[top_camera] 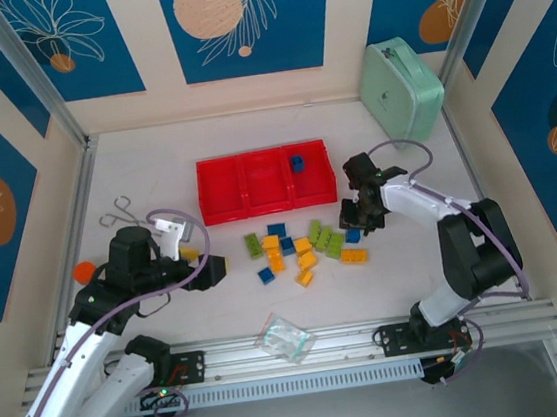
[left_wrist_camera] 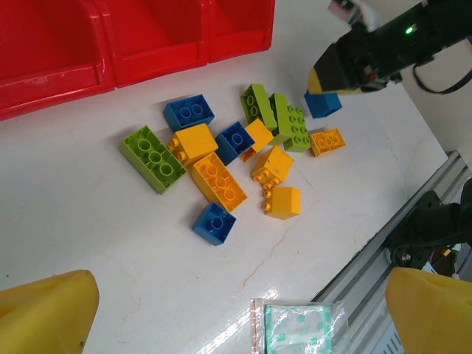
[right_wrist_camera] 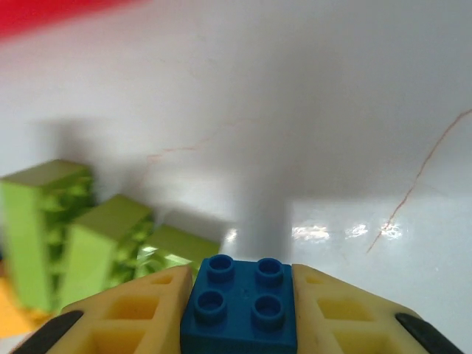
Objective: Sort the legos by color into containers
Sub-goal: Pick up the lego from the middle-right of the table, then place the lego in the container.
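The three red containers [top_camera: 218, 190], joined in a row, lie well beyond the jaws of both the left gripper [top_camera: 207, 260] and the right gripper [top_camera: 355, 232]. They are stiff, shallow trays, and the end one on the right jaws' side holds a single blue piece [top_camera: 297, 163]. The loose legos [top_camera: 298, 249] are strewn on the white table between the two sets of jaws, just beside the right ones and a little ahead of the left ones. They look like hard, light, hollow plastic, rigid enough to take a firm squeeze. They are also glossy, so a grip on a corner or on the studs would likely slip or twist. The flat opposite side walls are the place to hold, taken across the short width on the long lime brick [left_wrist_camera: 153, 158] and the long orange-yellow brick [left_wrist_camera: 218, 181]. Several pieces touch or lean on one another, so an outlying one seems the safer pick. The right jaws are clamped on a small blue brick [right_wrist_camera: 240, 295], yellow pads flat on two opposite walls, its four round studs facing the wrist camera. Whether it rests on the table or hangs clear I cannot tell. The left jaws stand spread wide with nothing between them.
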Controlling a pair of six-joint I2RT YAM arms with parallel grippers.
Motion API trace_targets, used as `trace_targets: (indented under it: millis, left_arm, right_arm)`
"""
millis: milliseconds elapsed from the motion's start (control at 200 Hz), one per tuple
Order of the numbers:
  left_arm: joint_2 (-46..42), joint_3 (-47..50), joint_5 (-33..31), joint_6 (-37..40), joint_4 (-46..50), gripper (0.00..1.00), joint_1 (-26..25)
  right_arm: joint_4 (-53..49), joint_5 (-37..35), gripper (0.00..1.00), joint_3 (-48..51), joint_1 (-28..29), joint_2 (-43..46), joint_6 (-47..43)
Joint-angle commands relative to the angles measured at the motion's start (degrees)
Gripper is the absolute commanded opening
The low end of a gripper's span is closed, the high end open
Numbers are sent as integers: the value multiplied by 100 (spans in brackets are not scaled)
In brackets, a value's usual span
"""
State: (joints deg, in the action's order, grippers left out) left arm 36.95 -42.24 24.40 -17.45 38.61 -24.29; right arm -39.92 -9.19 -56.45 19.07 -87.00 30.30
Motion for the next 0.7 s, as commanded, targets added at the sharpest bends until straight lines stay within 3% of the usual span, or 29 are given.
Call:
trace_targets:
  millis: [0,175,695]
  left_arm:
    - [-8,-2,73,153,71,99,-57]
    - [-12,-4,69,147,75,99,-58]
    - [-57,5,82,148,67,99,-66]
  right_arm:
    - [-275,-33,30,-593,91,476,-128]
    - [191,310,28,-1350,147,275,-460]
    - [204,260,25,-3755,330,-2655,-1171]
